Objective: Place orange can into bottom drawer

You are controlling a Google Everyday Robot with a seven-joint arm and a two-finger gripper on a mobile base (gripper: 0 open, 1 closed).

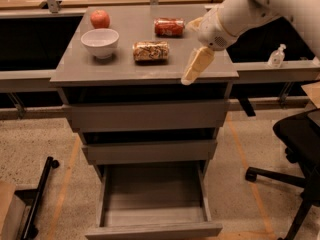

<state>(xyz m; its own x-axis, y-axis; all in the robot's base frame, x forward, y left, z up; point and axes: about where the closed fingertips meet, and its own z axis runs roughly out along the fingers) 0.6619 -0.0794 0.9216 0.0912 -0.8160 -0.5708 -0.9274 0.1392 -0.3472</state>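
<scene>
On the grey cabinet's top [125, 70] the orange can [150, 51] lies on its side near the middle, its long axis running left to right, mottled orange-brown with pale patches. Just to its left stands a white bowl [100, 42], apart from the can, and farther back behind the bowl sits a red apple [100, 19]. A red can [168, 27] also lies on its side, beyond the orange can and a little to the right, with a gap between the two. From the upper right the white arm [260, 6] reaches in over the cabinet, and the gripper [193, 69] hangs from it over the right near part of the top, cream-coloured and slanting down toward the left. It is to the right of the orange can and clear of it, holding nothing (whether the claw is spread or pressed together I cannot tell from this angle). Below, the bottom drawer [152, 199] is pulled well out toward the near side, and its grey inside shows nothing in it. The top drawer [150, 115] and the middle drawer [150, 151] show only their flat fronts. At the right a black office chair [300, 134] stands on the speckled floor, and a small clear bottle [276, 57] sits on the ledge beyond the cabinet's right edge.
</scene>
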